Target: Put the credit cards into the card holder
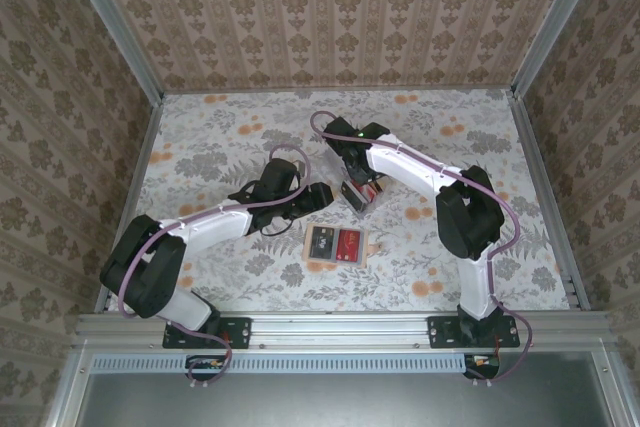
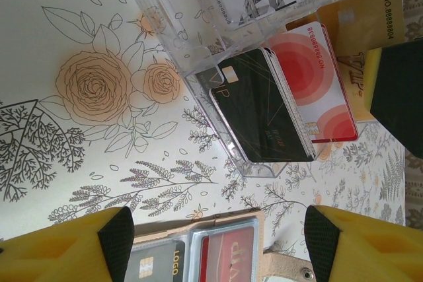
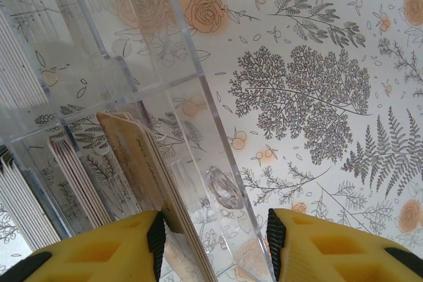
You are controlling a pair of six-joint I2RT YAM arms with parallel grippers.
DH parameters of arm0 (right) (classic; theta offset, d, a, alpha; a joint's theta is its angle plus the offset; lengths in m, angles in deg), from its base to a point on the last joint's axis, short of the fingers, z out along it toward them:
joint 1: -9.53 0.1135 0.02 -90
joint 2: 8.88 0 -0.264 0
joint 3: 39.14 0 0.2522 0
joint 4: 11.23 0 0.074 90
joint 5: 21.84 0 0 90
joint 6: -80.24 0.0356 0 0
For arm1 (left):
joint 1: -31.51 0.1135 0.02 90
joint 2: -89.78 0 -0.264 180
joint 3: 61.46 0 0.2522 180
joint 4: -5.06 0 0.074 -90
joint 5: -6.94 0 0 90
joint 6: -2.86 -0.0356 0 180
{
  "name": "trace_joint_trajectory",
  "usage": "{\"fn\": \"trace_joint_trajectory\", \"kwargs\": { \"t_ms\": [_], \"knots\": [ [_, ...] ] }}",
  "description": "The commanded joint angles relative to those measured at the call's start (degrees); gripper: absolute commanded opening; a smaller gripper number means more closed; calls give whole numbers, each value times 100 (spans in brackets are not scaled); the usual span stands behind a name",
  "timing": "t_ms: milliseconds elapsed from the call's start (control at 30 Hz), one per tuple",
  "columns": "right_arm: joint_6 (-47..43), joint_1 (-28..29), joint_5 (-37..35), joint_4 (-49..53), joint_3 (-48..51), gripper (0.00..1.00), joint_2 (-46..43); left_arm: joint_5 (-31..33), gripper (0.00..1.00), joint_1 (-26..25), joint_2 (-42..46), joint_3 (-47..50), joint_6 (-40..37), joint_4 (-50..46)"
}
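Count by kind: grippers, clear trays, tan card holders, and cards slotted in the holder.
Yellow-fingered grippers: 2, left gripper and right gripper
Clear plastic tray: 1
Tan leather-like square card holder: 1
Cards in it: 2, dark grey card and red card
Total: 6

Clear tray behind card holder, credit cards in both

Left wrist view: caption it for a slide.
Open left pincer beside the card holder, facing credit cards in a clear tray.
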Motion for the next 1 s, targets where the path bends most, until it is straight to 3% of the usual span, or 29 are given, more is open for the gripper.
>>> {"fn": "trace_joint_trajectory", "kwargs": {
  "t_ms": [0,967],
  "knots": [
    [-111,-6,-273,187,-158,45,-215,-99,71,35,-84,-175,88,107],
    [-140,99,-413,308,-281,27,-258,-161,71,36,-80,-157,87,127]
  ]
}}
